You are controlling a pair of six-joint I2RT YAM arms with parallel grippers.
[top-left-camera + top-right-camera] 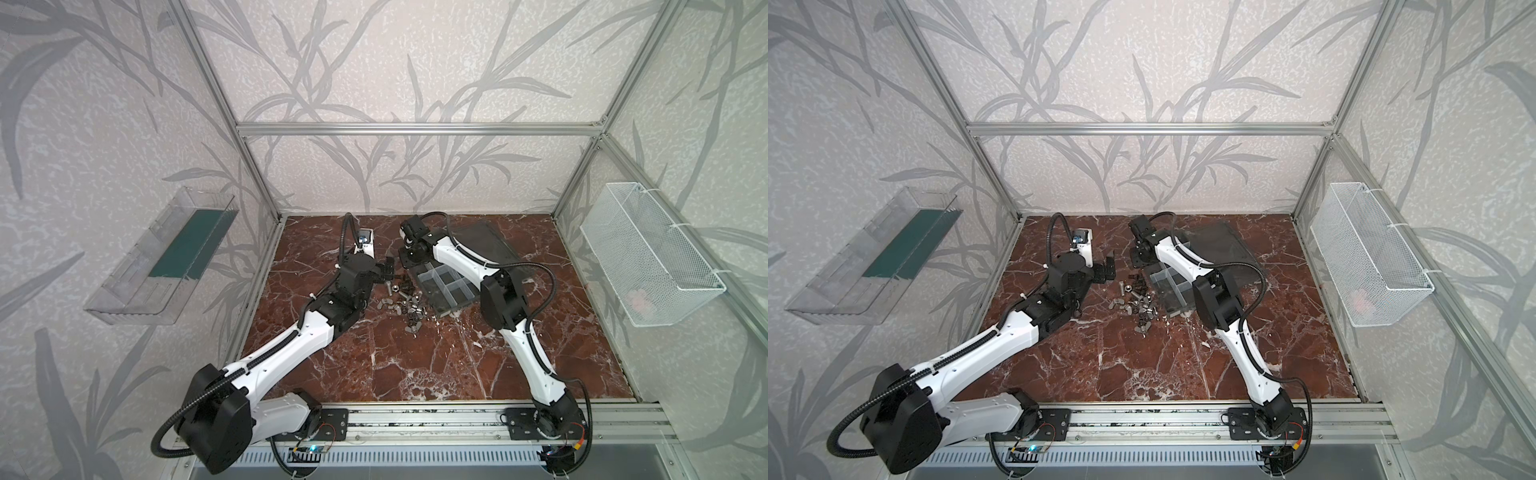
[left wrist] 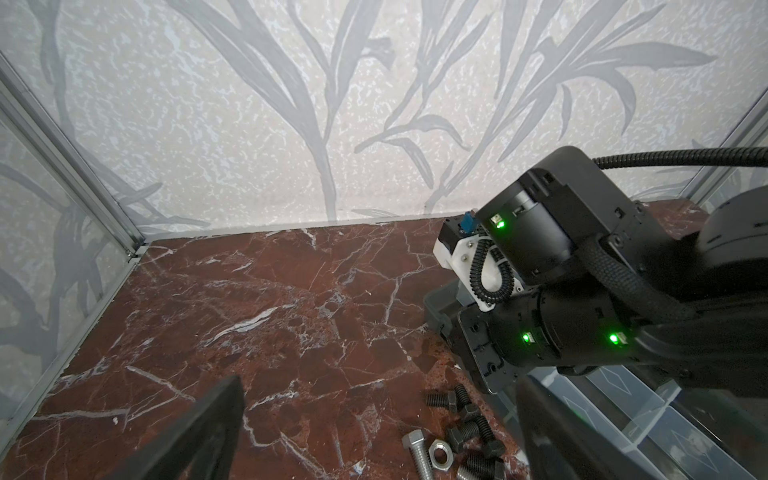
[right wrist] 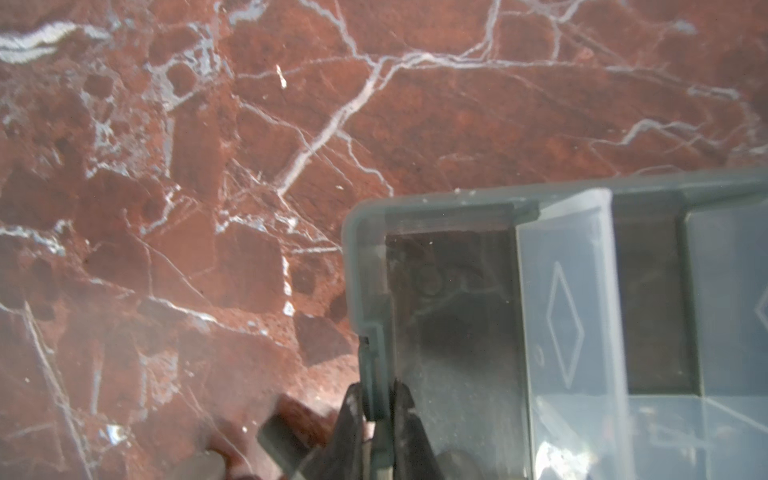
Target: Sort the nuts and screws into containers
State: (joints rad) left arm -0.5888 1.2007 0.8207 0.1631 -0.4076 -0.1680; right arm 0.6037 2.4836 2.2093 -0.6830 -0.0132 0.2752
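The screws and nuts [image 1: 409, 303] [image 1: 1140, 305] lie in a loose pile on the red marble floor, just left of the dark-grey organizer box [image 1: 440, 309] [image 1: 1169, 309]. Its containers [image 1: 446, 286] are split by translucent dividers, and the lid [image 1: 484, 241] lies open behind. My left gripper [image 1: 388, 269] [image 1: 1106, 270] [image 2: 380, 382] is open, hovering at the pile's far edge. Between its fingers I see a silver screw [image 2: 417, 451], a silver nut [image 2: 441, 453] and black screws [image 2: 465, 409]. My right gripper [image 1: 409, 262] [image 3: 376, 399] is shut on the box's side wall [image 3: 365, 291] near a corner.
A clear tray with a green base [image 1: 166, 257] hangs on the left wall. A white wire basket [image 1: 648, 253] hangs on the right wall. My right arm [image 1: 469, 259] stretches over the box. Aluminium frame posts [image 1: 270, 232] border the floor.
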